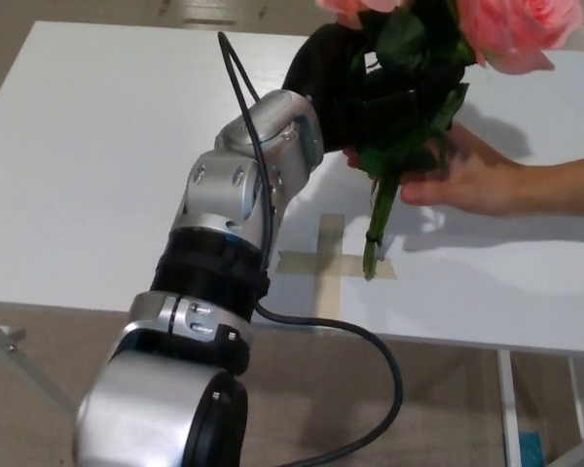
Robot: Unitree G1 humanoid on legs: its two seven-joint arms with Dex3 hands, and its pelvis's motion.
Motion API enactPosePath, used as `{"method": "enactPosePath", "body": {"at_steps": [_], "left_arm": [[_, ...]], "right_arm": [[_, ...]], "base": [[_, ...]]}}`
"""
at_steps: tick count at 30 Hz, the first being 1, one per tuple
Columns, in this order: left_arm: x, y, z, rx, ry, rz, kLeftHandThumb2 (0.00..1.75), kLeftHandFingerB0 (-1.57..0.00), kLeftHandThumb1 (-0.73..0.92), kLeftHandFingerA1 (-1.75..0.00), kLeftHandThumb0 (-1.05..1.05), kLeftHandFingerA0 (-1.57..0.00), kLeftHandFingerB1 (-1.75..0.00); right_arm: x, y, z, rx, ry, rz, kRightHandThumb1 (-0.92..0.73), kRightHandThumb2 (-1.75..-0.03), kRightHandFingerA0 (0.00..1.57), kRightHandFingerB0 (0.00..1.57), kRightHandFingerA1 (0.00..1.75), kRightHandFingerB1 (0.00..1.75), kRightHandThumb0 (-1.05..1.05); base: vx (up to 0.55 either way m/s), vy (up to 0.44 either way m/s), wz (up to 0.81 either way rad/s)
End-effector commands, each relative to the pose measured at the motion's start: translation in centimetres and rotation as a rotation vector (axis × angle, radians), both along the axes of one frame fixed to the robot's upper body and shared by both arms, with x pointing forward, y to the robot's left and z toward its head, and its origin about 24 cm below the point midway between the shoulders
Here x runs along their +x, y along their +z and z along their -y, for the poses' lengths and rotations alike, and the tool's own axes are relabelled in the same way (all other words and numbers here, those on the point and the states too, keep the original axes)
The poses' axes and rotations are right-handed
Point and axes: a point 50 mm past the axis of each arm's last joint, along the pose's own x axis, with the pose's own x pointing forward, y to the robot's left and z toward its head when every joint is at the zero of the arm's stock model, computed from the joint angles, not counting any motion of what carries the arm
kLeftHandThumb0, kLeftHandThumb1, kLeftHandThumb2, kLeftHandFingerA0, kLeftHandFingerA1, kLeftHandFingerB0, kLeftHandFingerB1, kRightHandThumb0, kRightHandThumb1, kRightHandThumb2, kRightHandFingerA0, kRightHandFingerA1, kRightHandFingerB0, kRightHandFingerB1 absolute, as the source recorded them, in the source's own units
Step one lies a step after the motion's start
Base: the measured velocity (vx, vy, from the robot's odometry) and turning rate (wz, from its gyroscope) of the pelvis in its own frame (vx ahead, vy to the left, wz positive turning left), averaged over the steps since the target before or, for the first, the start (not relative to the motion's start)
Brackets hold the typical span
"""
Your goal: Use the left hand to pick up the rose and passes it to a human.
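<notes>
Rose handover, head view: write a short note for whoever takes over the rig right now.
Left hand: shut on the rose, held up above the white table.
Right hand: not in view.
Rose: pink bloom at the top edge, stem end hanging over the tape cross.
Person's hand: open, just behind the stem; whether it grips the stem cannot be told.
Done: pick-up, carry to the person.
Left: person takes hold, left hand lets go.
</notes>
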Motion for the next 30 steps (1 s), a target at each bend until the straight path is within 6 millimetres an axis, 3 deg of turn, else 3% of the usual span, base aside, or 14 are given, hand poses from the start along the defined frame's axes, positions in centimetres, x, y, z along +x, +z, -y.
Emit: {"method": "enactPosePath", "body": {"at_steps": [1, 10, 14, 30], "left_arm": [[-1.3, -0.9, 3.4, -0.044, -0.061, -0.016, 0.73, -0.8, 0.79, -1.47, -0.15, -0.98, -1.08], [-2.0, -0.2, 6.5, -0.092, -0.119, -0.018, 0.73, -0.79, 0.81, -1.47, -0.13, -0.95, -1.11], [-3.0, -1.1, 7.7, -0.122, -0.148, -0.037, 0.75, -0.8, 0.8, -1.44, -0.14, -0.98, -1.1], [-3.5, -2.2, 8.2, -0.132, -0.165, -0.065, 0.76, -0.81, 0.81, -1.49, -0.12, -0.93, -1.09]], "right_arm": [[-0.8, -0.5, -0.3, 0.011, -0.007, -0.028, -0.69, -0.6, 0.64, 0.47, 0.43, 0.37, -0.3], [0.4, 0.1, -0.1, 0.009, -0.001, -0.008, -0.69, -0.6, 0.63, 0.47, 0.43, 0.37, -0.3], [-0.4, -0.3, -0.3, 0.011, 0.008, -0.032, -0.69, -0.6, 0.63, 0.46, 0.43, 0.37, -0.3], [-0.6, -0.4, -0.3, 0.004, 0.023, -0.038, -0.7, -0.6, 0.62, 0.46, 0.43, 0.36, -0.29]], "base": [[0.0, 0.0, 0.0], [0.0, 0.0, 0.0], [0.0, 0.0, 0.0], [0.0, 0.0, 0.0]]}}
